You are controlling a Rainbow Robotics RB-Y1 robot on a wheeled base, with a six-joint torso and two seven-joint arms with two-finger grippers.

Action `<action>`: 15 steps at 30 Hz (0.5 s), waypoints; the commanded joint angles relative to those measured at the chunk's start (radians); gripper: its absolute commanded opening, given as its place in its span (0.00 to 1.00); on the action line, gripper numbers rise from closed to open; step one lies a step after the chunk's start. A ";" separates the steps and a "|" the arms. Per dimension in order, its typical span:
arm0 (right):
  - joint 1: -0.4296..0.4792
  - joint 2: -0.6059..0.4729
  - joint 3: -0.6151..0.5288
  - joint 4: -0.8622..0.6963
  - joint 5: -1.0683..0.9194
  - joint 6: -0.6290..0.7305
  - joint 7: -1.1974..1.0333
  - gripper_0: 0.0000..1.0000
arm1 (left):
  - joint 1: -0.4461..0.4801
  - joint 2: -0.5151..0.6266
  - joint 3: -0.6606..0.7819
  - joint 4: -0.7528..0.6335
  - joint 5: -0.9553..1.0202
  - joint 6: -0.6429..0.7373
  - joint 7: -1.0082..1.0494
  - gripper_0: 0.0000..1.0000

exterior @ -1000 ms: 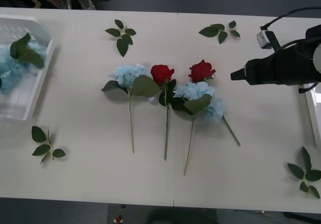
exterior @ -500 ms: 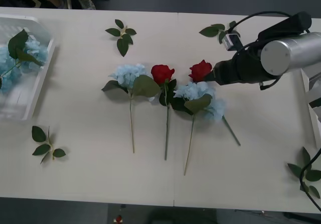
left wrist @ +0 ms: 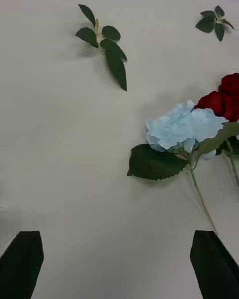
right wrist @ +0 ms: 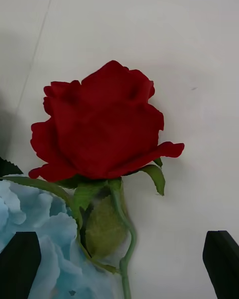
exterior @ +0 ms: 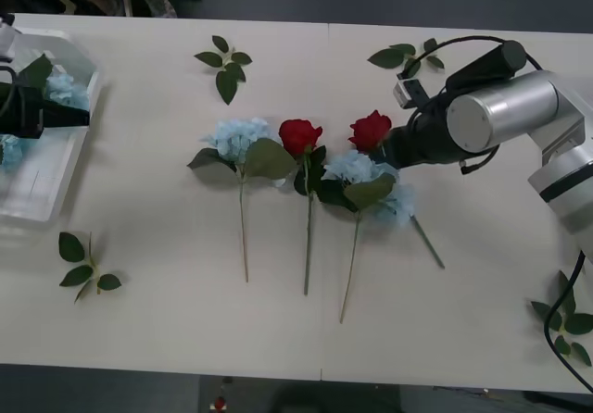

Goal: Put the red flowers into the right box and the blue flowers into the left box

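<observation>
Right now, on the pale desk point(exterior: 148, 320), the right tool point(exterior: 387, 146) sits in the centre right of the front view, just beside a red rose point(exterior: 371, 131). In the right wrist view its two black fingers stand apart at the lower corners, open and holding nothing, with that rose's bloom point(right wrist: 102, 124) ahead and its thin stem point(right wrist: 127, 239) running between them. A blue hydrangea point(right wrist: 45, 239) crowds one finger. A second red rose point(exterior: 299, 136) lies at centre, another blue hydrangea point(exterior: 236, 139) left of it. The left tool point(exterior: 74, 117) hovers at the far left edge over the left box point(exterior: 37, 205), which holds blue flowers point(exterior: 60, 89); its fingers are spread and empty in the left wrist view. The right box point(exterior: 586, 121) shows only as a white sliver at the far right edge.

The risk, I judge, is tangling. The rose stem lies under hydrangea leaves, so a closing pinch could catch blue petals too and carry both into the right box. A grip on the soft bloom, not the stem, might slip.
</observation>
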 commanded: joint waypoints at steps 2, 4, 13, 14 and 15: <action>-0.028 0.018 0.013 -0.014 0.022 -0.002 0.006 0.96 | -0.054 -0.027 -0.003 -0.121 -0.091 0.041 0.267 0.86; -0.028 0.018 0.022 -0.014 0.028 -0.002 0.011 0.96 | -0.048 -0.061 -0.003 -0.177 -0.150 0.041 0.330 0.86; -0.037 0.038 0.051 0.021 0.072 -0.007 0.017 0.96 | 0.173 -0.305 0.161 -0.507 -0.495 0.035 0.405 0.87; -0.042 0.041 0.051 0.029 0.074 -0.008 0.018 0.96 | 0.190 -0.323 0.167 -0.527 -0.515 0.035 0.405 0.86; -0.048 0.049 0.054 0.044 0.078 -0.011 0.020 0.96 | 0.226 -0.360 0.184 -0.576 -0.558 0.035 0.405 0.87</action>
